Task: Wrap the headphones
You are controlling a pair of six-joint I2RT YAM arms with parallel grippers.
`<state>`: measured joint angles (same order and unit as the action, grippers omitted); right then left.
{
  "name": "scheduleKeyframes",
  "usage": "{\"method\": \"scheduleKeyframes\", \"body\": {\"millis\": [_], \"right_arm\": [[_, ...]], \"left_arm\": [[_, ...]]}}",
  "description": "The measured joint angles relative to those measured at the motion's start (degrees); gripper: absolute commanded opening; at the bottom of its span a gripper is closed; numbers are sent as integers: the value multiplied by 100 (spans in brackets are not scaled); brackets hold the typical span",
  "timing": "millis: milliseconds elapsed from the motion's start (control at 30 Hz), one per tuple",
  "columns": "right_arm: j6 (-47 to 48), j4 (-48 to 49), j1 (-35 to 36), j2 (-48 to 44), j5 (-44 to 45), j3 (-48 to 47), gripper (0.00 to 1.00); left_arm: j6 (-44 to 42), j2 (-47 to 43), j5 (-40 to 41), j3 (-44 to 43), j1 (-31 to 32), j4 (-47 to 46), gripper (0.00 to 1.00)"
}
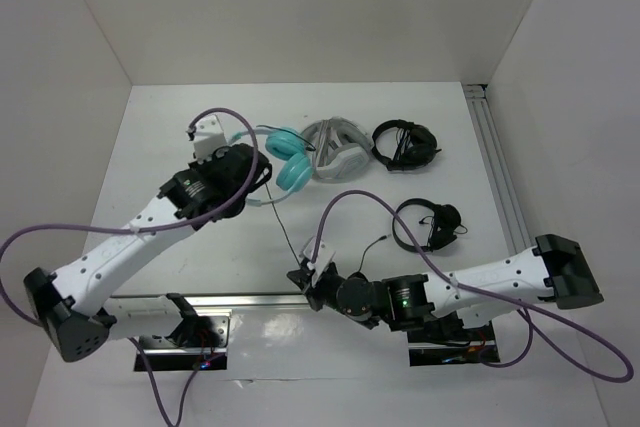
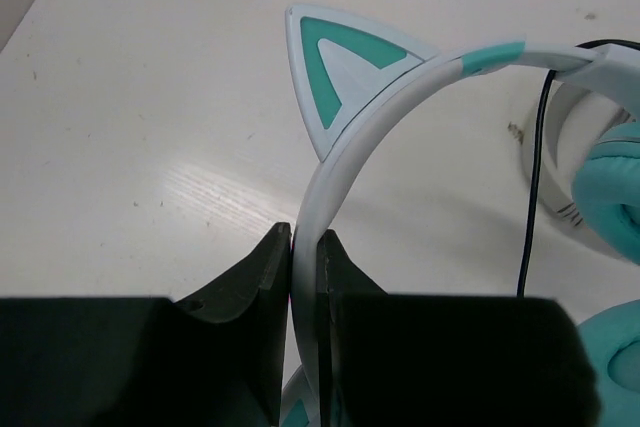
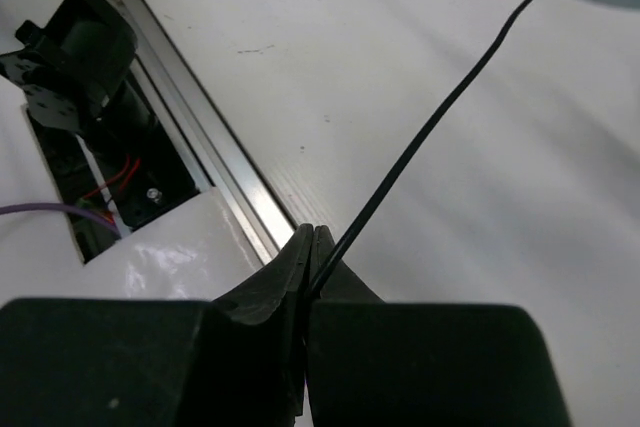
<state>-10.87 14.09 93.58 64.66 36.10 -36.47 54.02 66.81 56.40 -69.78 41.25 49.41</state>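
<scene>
1. Teal headphones (image 1: 288,159) hang over far middle of table (image 1: 165,137), near a grey headset (image 1: 335,147).
2. L gripper (image 2: 303,247): closed tight on white headband (image 2: 350,142), just below a cat ear (image 2: 335,62).
3. R gripper (image 3: 312,245): pinched shut on thin black cable (image 3: 430,127), near front rail (image 3: 200,147).
4. Cable runs straight back twd headphones.

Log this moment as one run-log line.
left gripper: shut on headband of teal headphones | right gripper: shut on black cable | cable: taut between headphones and right gripper, not yet wound
</scene>
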Motion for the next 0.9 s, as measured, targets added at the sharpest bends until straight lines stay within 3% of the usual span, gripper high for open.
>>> {"method": "scheduleKeyframes", "body": {"millis": [200, 433, 667, 900], "right_arm": [[352, -785, 0, 0, 348, -393, 0], [938, -1655, -505, -61, 544, -1062, 0], [1419, -2269, -988, -341, 1095, -1167, 0], [1912, -2308, -1355, -538, 1556, -1167, 2]], "left_arm": [[791, 1169, 72, -599, 332, 1073, 0], [527, 1547, -48, -310, 909, 1335, 0], [-645, 1362, -1123, 164, 1668, 1003, 0], [-2131, 7, -2693, 409, 1711, 367, 0]]}}
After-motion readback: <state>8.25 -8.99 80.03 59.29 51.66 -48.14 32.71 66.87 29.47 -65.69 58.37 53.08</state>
